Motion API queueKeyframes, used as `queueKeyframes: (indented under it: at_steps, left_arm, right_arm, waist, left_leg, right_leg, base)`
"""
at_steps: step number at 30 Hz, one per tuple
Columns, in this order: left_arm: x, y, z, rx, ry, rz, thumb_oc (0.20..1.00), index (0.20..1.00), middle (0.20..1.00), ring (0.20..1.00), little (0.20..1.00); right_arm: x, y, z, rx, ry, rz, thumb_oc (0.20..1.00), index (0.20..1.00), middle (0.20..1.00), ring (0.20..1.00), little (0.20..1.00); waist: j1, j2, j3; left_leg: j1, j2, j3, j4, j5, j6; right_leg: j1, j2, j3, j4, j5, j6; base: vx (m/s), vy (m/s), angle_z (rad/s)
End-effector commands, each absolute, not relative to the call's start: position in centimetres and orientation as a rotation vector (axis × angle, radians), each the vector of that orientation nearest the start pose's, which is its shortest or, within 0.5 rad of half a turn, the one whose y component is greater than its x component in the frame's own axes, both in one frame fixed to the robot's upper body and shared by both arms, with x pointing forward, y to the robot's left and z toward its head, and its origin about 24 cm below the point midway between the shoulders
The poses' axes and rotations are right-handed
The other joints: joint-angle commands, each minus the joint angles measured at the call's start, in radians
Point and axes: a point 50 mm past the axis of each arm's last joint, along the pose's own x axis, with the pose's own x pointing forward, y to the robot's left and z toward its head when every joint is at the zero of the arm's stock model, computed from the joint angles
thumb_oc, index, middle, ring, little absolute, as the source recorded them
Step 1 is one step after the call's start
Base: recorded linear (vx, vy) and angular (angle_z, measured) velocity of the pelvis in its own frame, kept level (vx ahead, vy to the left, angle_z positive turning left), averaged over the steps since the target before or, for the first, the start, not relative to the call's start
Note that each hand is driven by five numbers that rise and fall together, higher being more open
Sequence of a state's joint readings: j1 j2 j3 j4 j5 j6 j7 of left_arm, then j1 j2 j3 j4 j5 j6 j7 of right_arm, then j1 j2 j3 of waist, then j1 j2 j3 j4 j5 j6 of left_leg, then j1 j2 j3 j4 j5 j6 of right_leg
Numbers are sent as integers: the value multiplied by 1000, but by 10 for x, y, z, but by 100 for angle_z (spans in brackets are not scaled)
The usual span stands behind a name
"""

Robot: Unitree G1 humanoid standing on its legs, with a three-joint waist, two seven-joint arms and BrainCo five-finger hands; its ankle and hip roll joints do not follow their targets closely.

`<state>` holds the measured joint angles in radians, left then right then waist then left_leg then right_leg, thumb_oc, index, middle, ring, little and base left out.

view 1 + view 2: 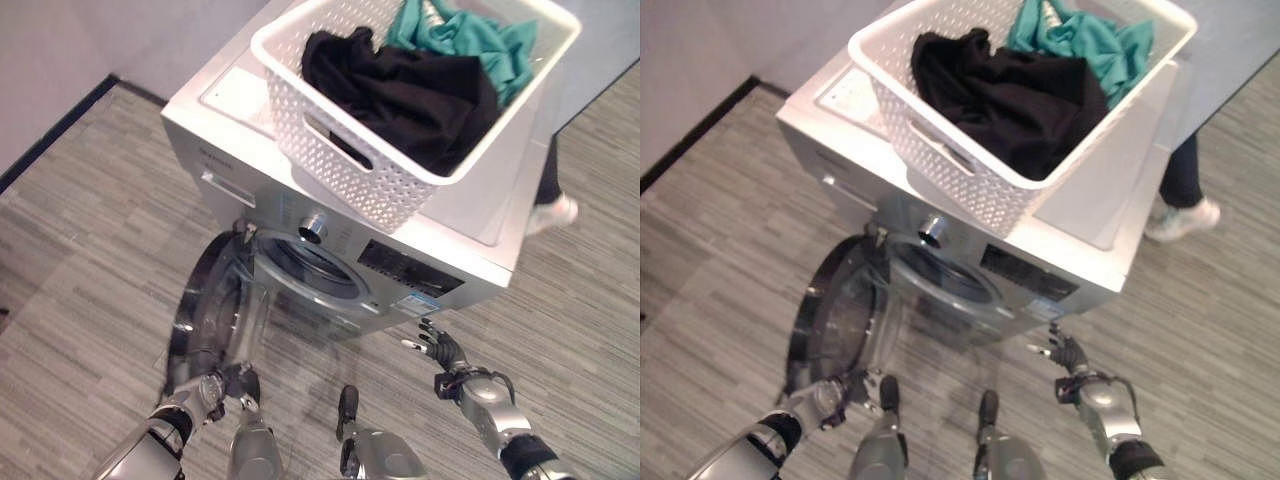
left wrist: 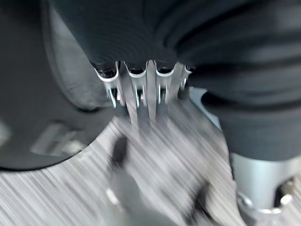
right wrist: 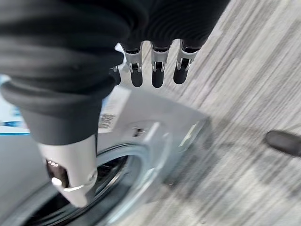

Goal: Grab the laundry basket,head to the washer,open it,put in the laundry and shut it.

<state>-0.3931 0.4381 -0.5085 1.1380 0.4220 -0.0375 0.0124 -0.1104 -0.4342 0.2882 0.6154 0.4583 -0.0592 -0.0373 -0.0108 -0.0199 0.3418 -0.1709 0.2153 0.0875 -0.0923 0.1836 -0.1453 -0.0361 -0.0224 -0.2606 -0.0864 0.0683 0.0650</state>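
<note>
A white perforated laundry basket (image 1: 340, 160) stands on top of the silver washer (image 1: 470, 215), holding a black garment (image 1: 400, 90) and a teal garment (image 1: 470, 35). The washer's round door (image 1: 215, 310) hangs wide open to the left, baring the dark drum opening (image 1: 310, 265). My left hand (image 1: 212, 388) is low by the door's bottom edge, its fingers (image 2: 141, 94) straight and holding nothing. My right hand (image 1: 445, 350) hovers open in front of the washer's lower right corner, fingers (image 3: 157, 70) relaxed and apart from the machine.
A person's leg and white shoe (image 1: 1185, 215) stand just right of the washer. Grey wood-look floor (image 1: 90, 260) spreads to the left and front. A wall with a dark skirting (image 1: 60, 130) runs along the far left.
</note>
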Motion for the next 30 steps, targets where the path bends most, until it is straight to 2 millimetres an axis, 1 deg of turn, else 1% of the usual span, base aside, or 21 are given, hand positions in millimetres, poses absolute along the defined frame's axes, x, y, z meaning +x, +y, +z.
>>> queueKeyframes:
  at_steps: [1, 3, 4, 5, 6, 10, 11, 12, 15, 16, 17, 18, 19, 21, 22, 23, 26, 28, 30]
  left_arm:
    - [287, 307, -22, 1332, 637, -39, 1000, 1000, 1000, 1000, 1000]
    - [292, 313, -13, 1304, 609, 24, 1000, 1000, 1000, 1000, 1000]
    - [291, 319, -9, 1269, 613, 68, 1000, 1000, 1000, 1000, 1000]
    - [289, 324, -8, 1255, 618, 98, 1000, 1000, 1000, 1000, 1000]
    - [289, 324, -8, 1254, 618, 98, 1000, 1000, 1000, 1000, 1000]
    - [275, 341, -9, 1209, 659, 177, 1000, 1000, 1000, 1000, 1000]
    - [269, 349, -9, 1193, 673, 202, 1000, 1000, 1000, 1000, 1000]
    - [268, 350, -9, 1193, 674, 202, 1000, 1000, 1000, 1000, 1000]
    - [262, 364, -2, 1169, 672, 258, 1000, 1000, 1000, 1000, 1000]
    - [261, 370, 5, 1156, 648, 288, 1000, 1000, 1000, 1000, 1000]
    - [261, 370, 5, 1156, 648, 288, 1000, 1000, 1000, 1000, 1000]
    - [266, 372, 13, 1146, 618, 304, 1000, 1000, 1000, 1000, 1000]
    - [266, 372, 13, 1146, 618, 304, 1000, 1000, 1000, 1000, 1000]
    - [269, 374, 19, 1135, 603, 319, 1000, 1000, 1000, 1000, 1000]
    - [273, 373, 23, 1115, 584, 330, 1000, 1000, 1000, 1000, 1000]
    - [276, 369, 23, 1080, 563, 332, 1000, 1000, 1000, 1000, 1000]
    - [277, 359, 17, 1029, 535, 305, 1000, 1000, 1000, 1000, 1000]
    - [272, 352, 9, 992, 535, 281, 1000, 1000, 1000, 1000, 1000]
    - [263, 348, -1, 942, 544, 278, 1000, 1000, 1000, 1000, 1000]
  right_arm:
    - [251, -235, -26, -55, 326, -71, 1000, 1000, 1000, 1000, 1000]
    - [245, -237, -32, -41, 350, -80, 1000, 1000, 1000, 1000, 1000]
    - [237, -237, -41, -32, 392, -75, 1000, 1000, 1000, 1000, 1000]
    - [229, -236, -47, -31, 418, -68, 1000, 1000, 1000, 1000, 1000]
    - [229, -236, -47, -31, 419, -67, 1000, 1000, 1000, 1000, 1000]
    - [190, -240, -78, -58, 582, -66, 1000, 1000, 1000, 1000, 1000]
    - [173, -243, -90, -53, 654, -80, 1000, 1000, 1000, 1000, 1000]
    - [173, -243, -90, -53, 654, -79, 1000, 1000, 1000, 1000, 1000]
    - [147, -250, -104, -63, 756, -98, 1000, 1000, 1000, 1000, 1000]
    - [138, -254, -109, -73, 793, -111, 1000, 1000, 1000, 1000, 1000]
    - [138, -254, -109, -73, 793, -110, 1000, 1000, 1000, 1000, 1000]
    - [136, -258, -113, -90, 820, -124, 1000, 1000, 1000, 1000, 1000]
    - [136, -258, -113, -90, 819, -124, 1000, 1000, 1000, 1000, 1000]
    - [139, -259, -112, -97, 819, -124, 1000, 1000, 1000, 1000, 1000]
    - [139, -261, -114, -100, 829, -135, 1000, 1000, 1000, 1000, 1000]
    - [137, -263, -118, -109, 859, -159, 1000, 1000, 1000, 1000, 1000]
    - [122, -269, -129, -83, 950, -240, 1000, 1000, 1000, 1000, 1000]
    - [110, -276, -136, -47, 1009, -322, 1000, 1000, 1000, 1000, 1000]
    - [107, -288, -134, -34, 1014, -413, 1000, 1000, 1000, 1000, 1000]
  waist:
    - [19, -52, -19]
    - [18, -50, -22]
    - [16, -48, -27]
    - [16, -48, -30]
    - [16, -48, -30]
    - [12, -50, -53]
    - [9, -51, -66]
    - [9, -51, -66]
    - [4, -56, -84]
    - [3, -60, -92]
    - [3, -60, -92]
    - [2, -62, -94]
    - [2, -62, -94]
    - [1, -64, -93]
    - [2, -64, -90]
    - [3, -63, -90]
    - [6, -59, -92]
    - [9, -54, -98]
    - [9, -51, -102]
  left_leg:
    - [8, 47, 14, 5, -56, -45]
    - [-12, 53, 9, 5, -47, -54]
    - [-17, 59, 8, 5, -43, -57]
    - [-17, 62, 8, 5, -44, -59]
    - [-17, 62, 8, 5, -44, -59]
    - [-1, 68, 14, 5, -48, -60]
    - [7, 70, 17, 5, -52, -60]
    - [7, 71, 17, 5, -53, -60]
    - [25, 68, 22, 5, -64, -56]
    - [35, 64, 25, 5, -72, -51]
    - [35, 64, 25, 5, -72, -51]
    - [40, 59, 27, 5, -77, -47]
    - [40, 58, 27, 5, -77, -47]
    - [42, 54, 29, 5, -79, -44]
    - [45, 48, 30, 5, -80, -42]
    - [48, 46, 33, 5, -82, -40]
    - [56, 42, 36, 5, -88, -35]
    - [67, 38, 40, 5, -95, -31]
    - [82, 34, 46, 5, -104, -25]
  right_leg:
    - [-85, -129, 19, 20, 8, 106]
    - [-91, -125, 4, 20, 9, 105]
    - [-88, -121, -4, 19, 8, 103]
    - [-85, -119, -6, 17, 6, 102]
    - [-84, -119, -7, 17, 6, 102]
    - [-65, -115, -9, 13, 0, 101]
    - [-57, -114, -7, 11, -3, 101]
    - [-56, -114, -7, 11, -3, 101]
    - [-44, -115, 0, 10, -4, 103]
    - [-38, -118, 4, 9, -3, 106]
    - [-38, -118, 4, 9, -3, 106]
    - [-37, -120, 8, 8, -1, 109]
    - [-37, -120, 8, 8, -1, 109]
    - [-36, -123, 11, 8, 0, 111]
    - [-34, -127, 13, 9, 2, 111]
    - [-33, -130, 13, 10, 3, 112]
    - [-27, -133, 14, 8, 2, 112]
    - [-19, -134, 20, 8, 1, 113]
    - [-11, -137, 27, 8, -1, 115]
  base:
    - [-40, -52, 28]
    - [-35, -60, 41]
    - [-20, -66, 35]
    - [-5, -48, 25]
    - [12, -20, 8]
    - [33, 3, 4]
    - [42, 12, 8]
    - [52, 22, 7]
    - [43, 29, 1]
    - [30, 23, -3]
    - [18, 41, -4]
    - [0, 0, 0]
    - [4, 30, 0]
    - [0, 18, 0]
    - [-1, 39, 0]
    - [-1, 36, -1]
    - [15, 22, -1]
    - [54, 50, -3]
    - [61, 68, -8]
